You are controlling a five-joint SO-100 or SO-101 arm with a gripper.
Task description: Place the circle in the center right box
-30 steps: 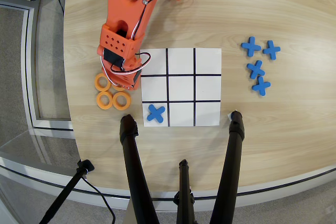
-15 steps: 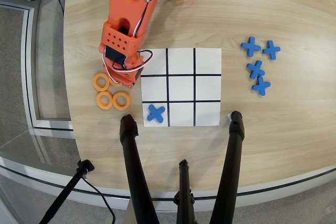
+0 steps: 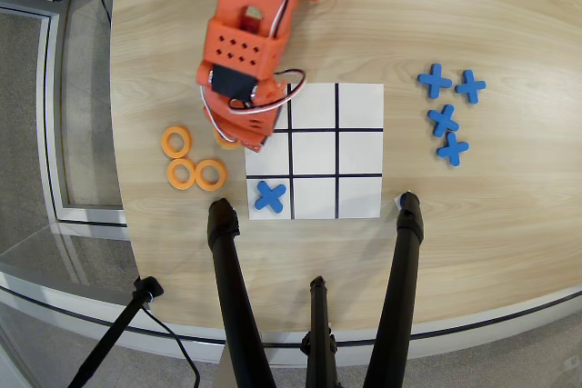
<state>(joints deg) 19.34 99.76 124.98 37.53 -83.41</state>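
Gripper (image 3: pixel 238 136) down at left edge of white grid sheet (image 3: pixel 359 106) in overhead view, right over an orange ring (image 3: pixel 224 142) just off the sheet. Mostly hidden under orange arm (image 3: pixel 245 34); can't tell if spread or pinching the ring. Only a sliver of that ring visible past the arm body.

Three more orange rings (image 3: pixel 175 142), (image 3: pixel 181 174), (image 3: pixel 210 174) clustered on wooden table (image 3: pixel 455 224) left of sheet, last two touching or nearly so.

One blue cross (image 3: pixel 270 195) sitting in bottom-left cell. All other cells bare, middle-right cell included.

Four spare blue crosses (image 3: pixel 434 80), (image 3: pixel 470 86), (image 3: pixel 443 120), (image 3: pixel 452 148) grouped on table right of sheet, well apart from the grid.

Black tripod legs (image 3: pixel 232 288) crossing bottom of frame, in front of table edge.
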